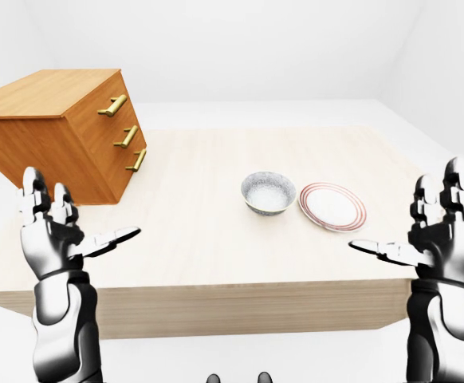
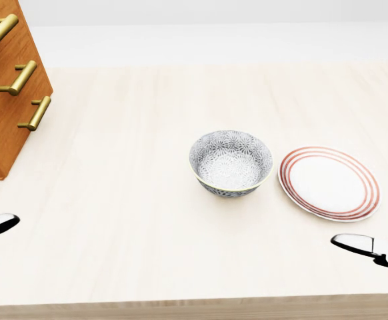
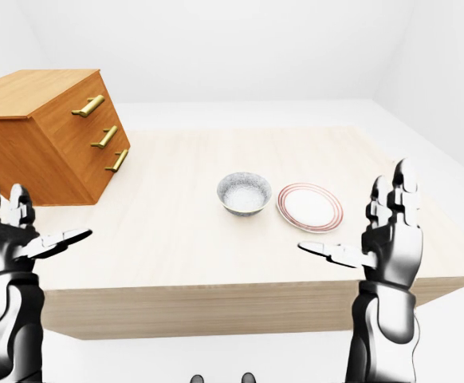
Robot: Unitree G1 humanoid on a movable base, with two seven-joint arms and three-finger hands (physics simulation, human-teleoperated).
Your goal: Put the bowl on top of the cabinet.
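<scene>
A grey patterned bowl (image 2: pixel 231 162) stands upright near the middle of the pale wooden table (image 2: pixel 127 220), empty. The wooden cabinet (image 1: pixel 53 128) with three brass handles sits on the table at the left of the left-eye view, its flat top bare. My left hand (image 1: pixel 60 227) hovers open at the table's near left edge, below the cabinet. At the near right edge my right hand (image 1: pixel 431 231) is raised, fingers spread open. Both hands are well apart from the bowl and hold nothing.
A white plate with red rings (image 2: pixel 329 183) lies just right of the bowl, almost touching it. The table's near edge (image 1: pixel 240 307) runs between my two hands. White floor and walls surround the table.
</scene>
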